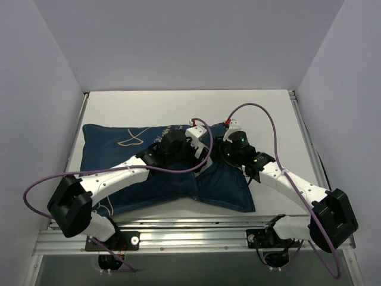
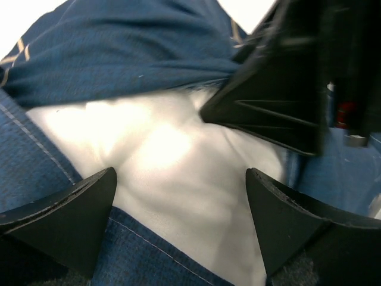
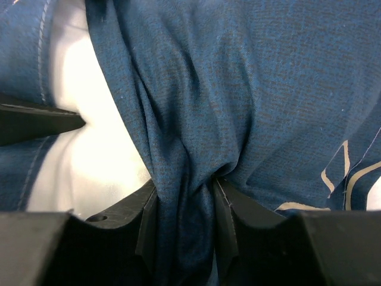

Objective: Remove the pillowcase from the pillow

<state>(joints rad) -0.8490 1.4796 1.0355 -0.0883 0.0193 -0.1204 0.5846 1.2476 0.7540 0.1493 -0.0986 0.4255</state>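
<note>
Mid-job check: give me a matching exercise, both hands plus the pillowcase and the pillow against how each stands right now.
Column one:
1. left hand
2. right hand
3. dark navy printed fabric pillowcase
4. plain white stuffed pillow

Column two:
A. a bare patch shows at the opening
B. shut on a bunched fold of navy fabric
C. open, above the exposed white patch
D. covers most of the cushion

Pairs: 1-C, 2-B, 3-D, 4-A.
</note>
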